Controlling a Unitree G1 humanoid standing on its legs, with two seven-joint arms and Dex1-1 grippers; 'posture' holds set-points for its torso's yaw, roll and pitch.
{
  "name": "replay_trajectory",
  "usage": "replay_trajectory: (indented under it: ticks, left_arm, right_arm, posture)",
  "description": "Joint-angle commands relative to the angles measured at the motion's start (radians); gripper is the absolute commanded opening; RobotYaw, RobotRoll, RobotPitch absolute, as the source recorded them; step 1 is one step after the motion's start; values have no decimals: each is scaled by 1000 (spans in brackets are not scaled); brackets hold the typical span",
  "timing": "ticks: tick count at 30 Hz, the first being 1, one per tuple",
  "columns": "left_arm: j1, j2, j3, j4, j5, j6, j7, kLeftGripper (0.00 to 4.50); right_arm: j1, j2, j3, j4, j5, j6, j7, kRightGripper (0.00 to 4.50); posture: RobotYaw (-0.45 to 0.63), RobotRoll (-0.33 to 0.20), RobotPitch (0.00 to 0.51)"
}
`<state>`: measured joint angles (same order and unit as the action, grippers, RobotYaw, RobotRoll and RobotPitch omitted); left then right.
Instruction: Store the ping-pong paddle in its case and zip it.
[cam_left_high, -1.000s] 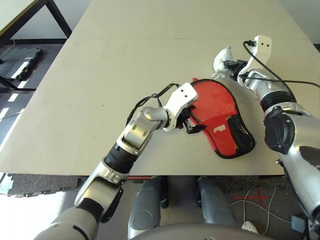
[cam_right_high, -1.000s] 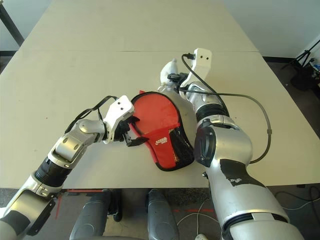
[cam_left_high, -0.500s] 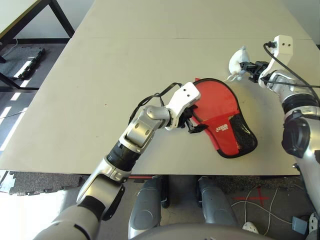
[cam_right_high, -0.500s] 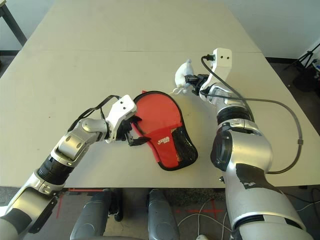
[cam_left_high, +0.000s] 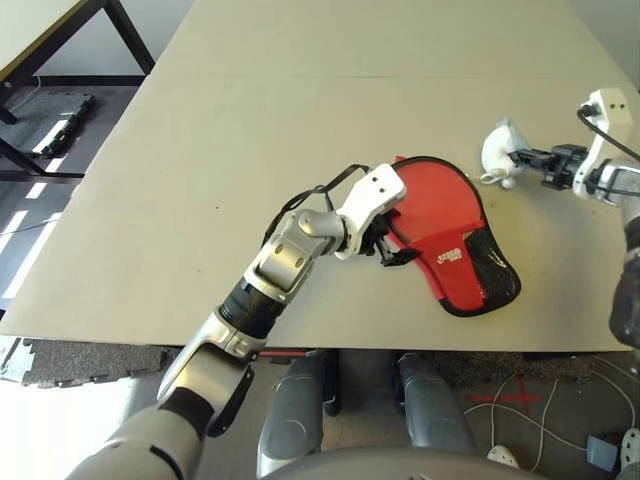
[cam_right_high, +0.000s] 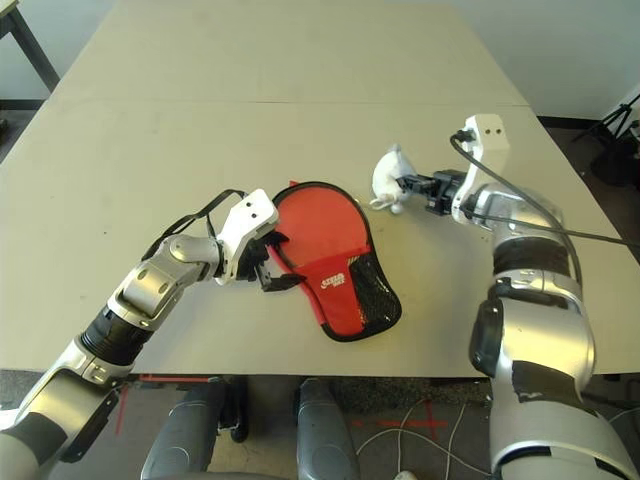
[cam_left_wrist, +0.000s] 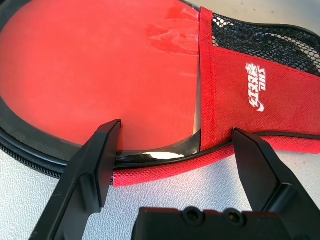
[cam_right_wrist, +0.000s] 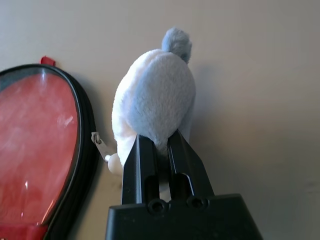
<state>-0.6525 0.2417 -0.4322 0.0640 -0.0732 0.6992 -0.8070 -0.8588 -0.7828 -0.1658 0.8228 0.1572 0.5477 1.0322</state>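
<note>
The left gripper (cam_left_wrist: 175, 150) is standing wide open at the near-left rim of the case (cam_left_high: 450, 235), one black finger (cam_left_wrist: 95, 165) on each side of the spot where the red fabric strip meets the clear window; the fingers are spread along the rim and are gripping nothing. Whether the fingertips are touching the fabric cannot be told.

The right gripper (cam_right_wrist: 156, 145) is pinched tight on a small white-and-grey plush toy (cam_left_high: 500, 150), holding it by its lower end, just beyond the far-right side of the case. Whether the toy is resting on the tabletop or hanging just above it cannot be told. A short tag with a small bead is dangling from the toy toward the case rim.

The case is lying flat near the front edge of the tabletop (cam_left_high: 200, 150), right of the middle, its round red end pointing toward the far edge and its narrow end, with the black mesh pocket (cam_left_high: 495, 270) and white logo, pointing toward the front-right corner. A black zipper rim is running around it. The red round face seen through the glossy window may be the paddle, but that cannot be told for sure.

The tabletop is pale beige with a seam running across it. Beyond its left edge a dark floor and black table legs (cam_left_high: 120, 30) are showing.
</note>
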Motion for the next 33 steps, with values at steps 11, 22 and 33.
replay_trajectory:
  ticks: [11, 22, 33]
  left_arm:
    - [21, -13, -46, 100, 13, 9, -19, 4500]
    - [12, -9, -38, 119, 16, -4, -19, 4500]
    - [11, -13, -36, 132, 21, -12, -18, 4500]
  right_arm:
    - [250, -156, 71, -315, 118, 196, 297, 1]
    - [494, -248, 91, -579, 251, 217, 470, 1]
    - [652, -284, 106, -733, 318, 220, 483, 1]
  posture:
    - [-115, 0, 210]
    - [-113, 0, 200]
    - [-120, 0, 194]
